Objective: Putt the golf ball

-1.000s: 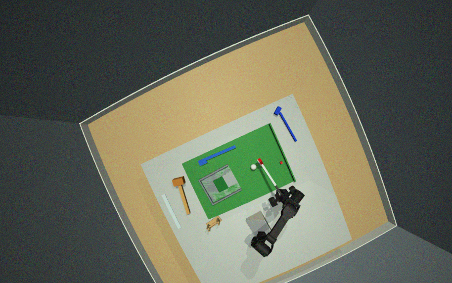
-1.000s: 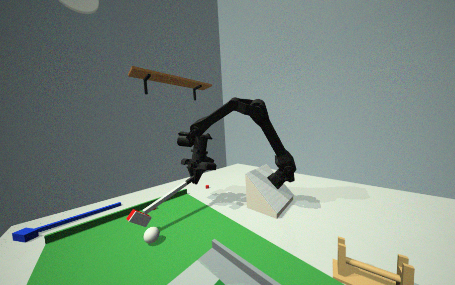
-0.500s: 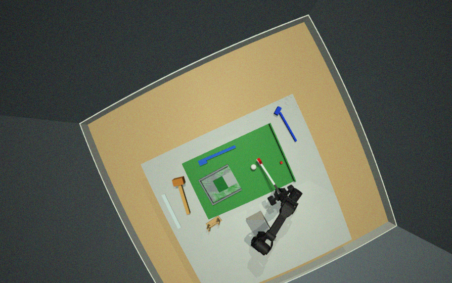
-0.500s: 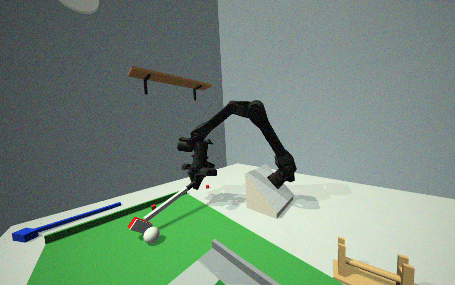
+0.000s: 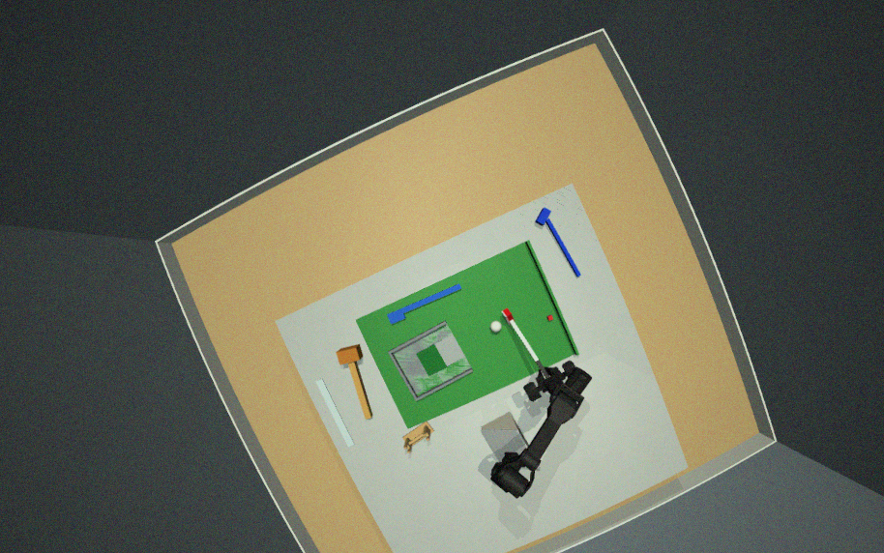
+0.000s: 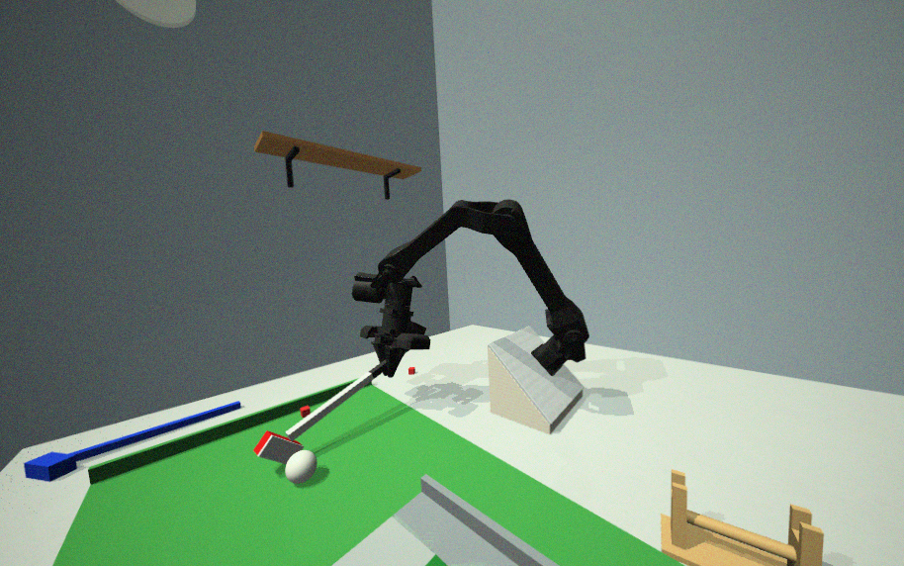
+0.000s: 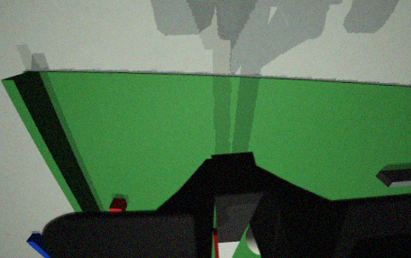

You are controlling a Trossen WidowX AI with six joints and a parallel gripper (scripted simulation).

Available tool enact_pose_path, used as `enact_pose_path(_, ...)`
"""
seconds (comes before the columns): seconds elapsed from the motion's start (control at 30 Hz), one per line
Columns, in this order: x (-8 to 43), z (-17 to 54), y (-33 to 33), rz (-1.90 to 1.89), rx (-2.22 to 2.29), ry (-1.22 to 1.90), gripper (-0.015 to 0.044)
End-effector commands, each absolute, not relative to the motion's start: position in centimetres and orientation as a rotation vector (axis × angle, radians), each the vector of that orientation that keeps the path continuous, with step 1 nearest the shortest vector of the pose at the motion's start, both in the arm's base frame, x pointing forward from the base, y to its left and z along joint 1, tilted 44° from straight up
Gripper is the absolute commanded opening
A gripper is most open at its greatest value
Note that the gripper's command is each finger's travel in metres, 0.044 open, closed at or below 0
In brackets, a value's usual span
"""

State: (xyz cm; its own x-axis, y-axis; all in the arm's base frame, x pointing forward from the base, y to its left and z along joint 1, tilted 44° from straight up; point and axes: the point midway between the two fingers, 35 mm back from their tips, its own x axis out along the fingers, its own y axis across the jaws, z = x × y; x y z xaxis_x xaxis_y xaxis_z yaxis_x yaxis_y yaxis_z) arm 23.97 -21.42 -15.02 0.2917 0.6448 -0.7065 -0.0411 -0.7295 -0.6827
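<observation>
My gripper [image 5: 542, 370] [image 6: 388, 368] [image 7: 223, 165] is shut on the dark grip end of the red putter [image 5: 524, 340] [image 6: 329, 405] [image 7: 234, 216]. The white shaft slants down to its red head [image 5: 508, 314] [image 6: 268, 442], low over the green mat [image 5: 502, 274] [image 6: 166, 514] [image 7: 149, 126]. The white golf ball [image 5: 495, 326] [image 6: 301, 466] sits on the mat close beside the head, on its ramp side. I cannot tell whether the head touches ball or mat. The grey-walled ramp [image 5: 456, 345] [image 6: 426, 511] holds the dark green raised green [image 5: 430, 360].
A dark rail [image 5: 551, 300] [image 6: 226, 430] edges the mat, with a red cube [image 5: 549, 318] [image 6: 305, 412] [image 7: 118, 204] nearby. A blue putter [image 5: 564, 247] [image 6: 156, 428] lies beyond it. A grey wedge [image 5: 502, 426] stands by the arm base. A wooden stand [image 5: 417, 435] and an orange mallet [image 5: 360, 384] lie left.
</observation>
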Motion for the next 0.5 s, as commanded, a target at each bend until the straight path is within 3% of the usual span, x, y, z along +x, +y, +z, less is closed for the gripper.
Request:
enact_pose_path(0.0, 24.0, -15.8, -22.4, 1.477, -1.975, -0.531, 0.0000)
enact_pose_path(0.47, 23.9, -17.0, -23.4, 1.470, -1.975, -0.527, 0.0000)
